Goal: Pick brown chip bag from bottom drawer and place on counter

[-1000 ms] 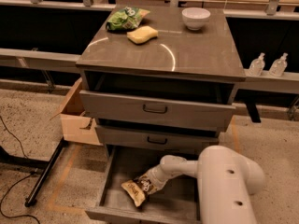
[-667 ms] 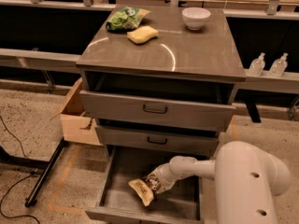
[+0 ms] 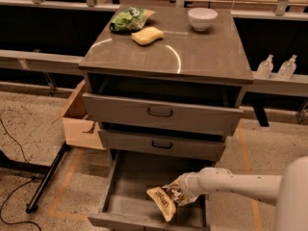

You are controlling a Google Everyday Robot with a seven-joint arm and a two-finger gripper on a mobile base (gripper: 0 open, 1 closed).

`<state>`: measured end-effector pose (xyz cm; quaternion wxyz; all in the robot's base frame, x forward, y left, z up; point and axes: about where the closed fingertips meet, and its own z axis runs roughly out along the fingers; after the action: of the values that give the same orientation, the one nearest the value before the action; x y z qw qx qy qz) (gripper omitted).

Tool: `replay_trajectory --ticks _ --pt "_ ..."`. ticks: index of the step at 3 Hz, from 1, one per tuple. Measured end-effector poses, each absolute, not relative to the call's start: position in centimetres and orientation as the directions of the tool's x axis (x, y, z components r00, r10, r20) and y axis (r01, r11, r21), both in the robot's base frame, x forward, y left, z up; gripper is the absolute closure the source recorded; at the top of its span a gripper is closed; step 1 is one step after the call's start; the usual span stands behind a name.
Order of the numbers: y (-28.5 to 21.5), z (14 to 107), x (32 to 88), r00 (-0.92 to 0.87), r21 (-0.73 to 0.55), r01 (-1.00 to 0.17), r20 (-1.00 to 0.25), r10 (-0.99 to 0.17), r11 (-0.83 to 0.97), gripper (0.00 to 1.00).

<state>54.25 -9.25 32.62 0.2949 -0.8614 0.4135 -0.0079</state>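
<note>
Contact is plain: the gripper (image 3: 182, 192), at the end of the white arm (image 3: 236, 183) reaching in from the lower right, is clenched on the upper right end of the brown chip bag (image 3: 163, 200). The bag is tilted inside the open bottom drawer (image 3: 132, 182), toward its front right, with one tan end pointing down. On the counter (image 3: 202, 52) lie a green chip bag (image 3: 130, 19), a yellow sponge (image 3: 147, 35) and a white bowl (image 3: 202, 18).
</note>
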Motion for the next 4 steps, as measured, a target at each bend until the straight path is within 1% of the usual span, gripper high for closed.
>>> replay_trajectory --ticks 1,2,3,4 --pt "-10.8 32.8 53.8 0.637 -0.517 -0.720 -0.230 -0.736 -0.463 1.00" --pt "-10.5 33.0 54.0 0.639 -0.528 -0.714 -0.226 -0.735 -0.459 1.00" --pt "-10.6 36.0 53.0 0.651 -0.560 -0.684 -0.181 -0.737 -0.467 1.00" --pt "-11.1 42.3 52.3 0.632 -0.625 -0.640 -0.098 -0.769 -0.447 1.00"
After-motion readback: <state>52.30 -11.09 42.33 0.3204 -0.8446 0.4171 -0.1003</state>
